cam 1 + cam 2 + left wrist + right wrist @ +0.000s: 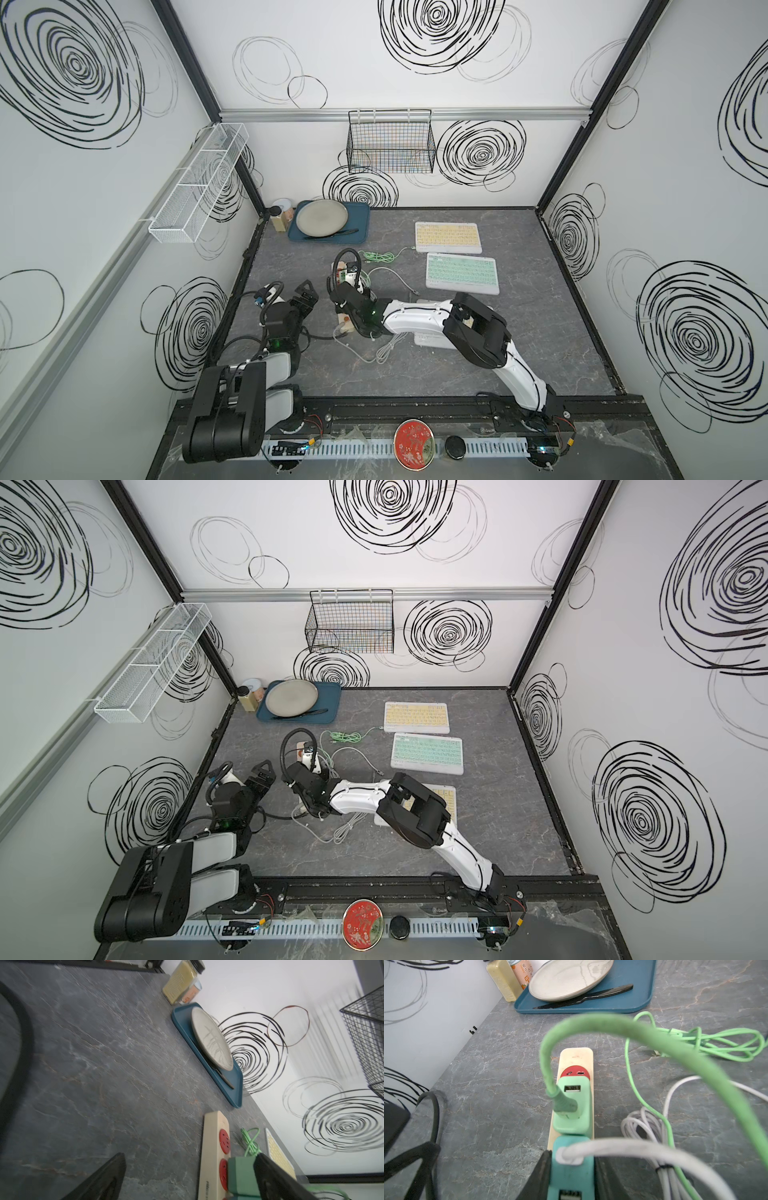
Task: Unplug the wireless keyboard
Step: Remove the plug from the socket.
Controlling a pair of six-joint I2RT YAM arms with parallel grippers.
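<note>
Right wrist view: right pincer point(572, 1156) clamped on teal adapter point(571, 1178) atop the power strip point(576, 1057).
Only this view shows that grip and the white cable point(612, 1147) leaving the adapter; both top views add the green keyboard point(461, 274) and yellow keyboard point(449, 237), well apart to the pincer's right. The blue tray point(633, 1001) holds plate point(566, 978) and knife point(591, 995). The left pincer point(190, 1156) stands wide apart, empty.

White arm links point(415, 322), black joint housings point(478, 334), black left hand point(307, 291), ribbed black cable point(346, 249).
</note>
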